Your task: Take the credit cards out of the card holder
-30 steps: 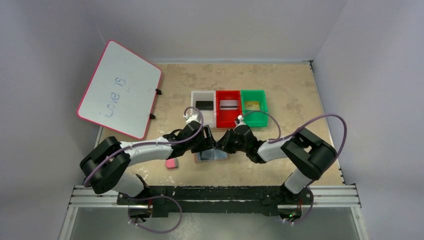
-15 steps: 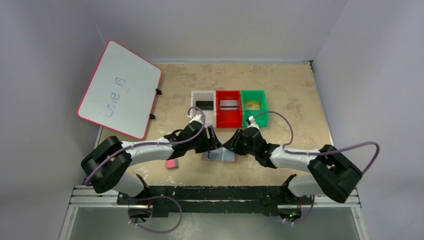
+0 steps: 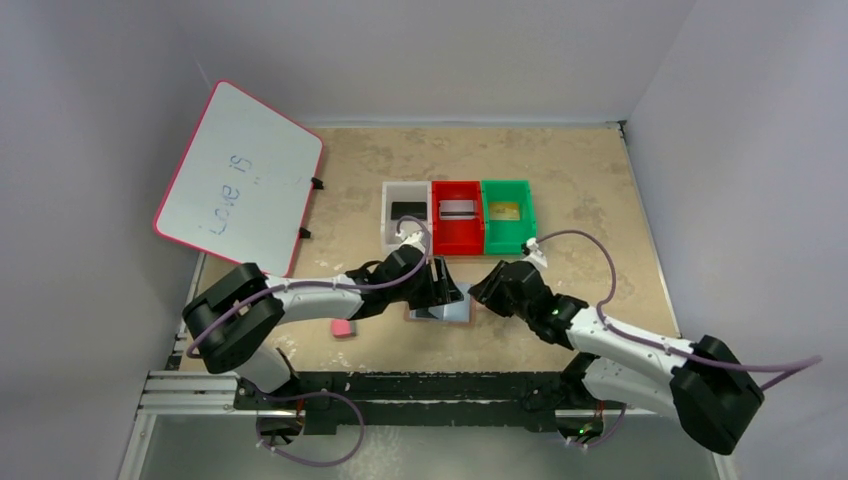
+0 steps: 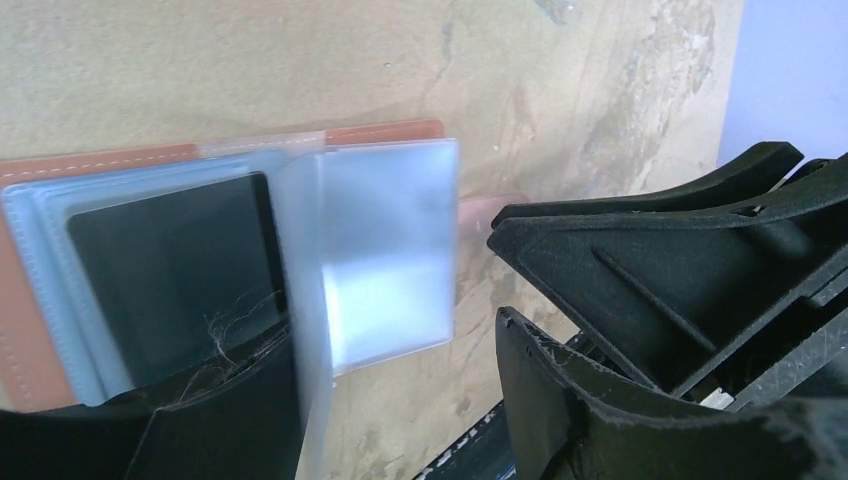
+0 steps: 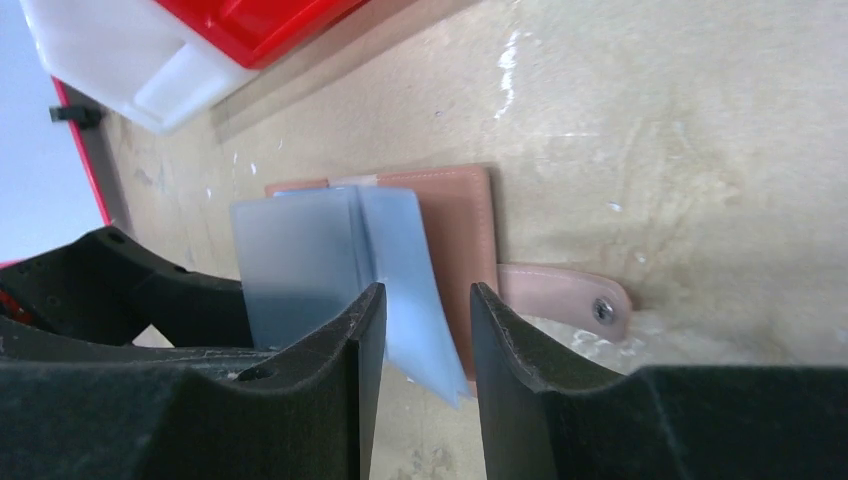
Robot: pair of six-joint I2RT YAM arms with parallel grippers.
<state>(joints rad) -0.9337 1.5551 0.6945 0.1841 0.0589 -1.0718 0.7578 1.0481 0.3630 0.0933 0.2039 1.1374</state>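
The worktop [image 3: 580, 190] stretches ahead of me, with the whiteboard [image 3: 240, 178] propped at its ten o'clock corner. Toward twelve o'clock stand three bins in a row: the white bin [image 3: 391, 232], the red bin [image 3: 457, 241] and the green bin [image 3: 510, 239]. Each holds one of the credit cards: the black card [image 3: 407, 209], the silver-grey card [image 3: 458, 209] and the gold card [image 3: 505, 210]. By my reckoning that part of the job is done.

The card holder [image 3: 447, 311] lies open and flat on the worktop at six o'clock of the red bin. Its tan leather is underneath and its clear sleeves fan upward. My left fingers [image 3: 447, 290] hang over its twelve o'clock edge. They are spread apart and clamp nothing, and one loose sleeve leaf stands up in the gap between them. My right fingers [image 3: 487, 291] sit just beside the holder at its three o'clock. They are parted too, with nothing pinched, and from that wrist I look through the gap at a lifted sleeve.

From my left wrist I see a dark card [image 4: 170, 270] tucked inside one of the flat sleeves, so I judge that at least one card is left to pull out. I cannot tell whether the sleeves beneath hide more. A small pink eraser [image 3: 343, 328] lies at nine o'clock of the holder, well apart and no part of this.
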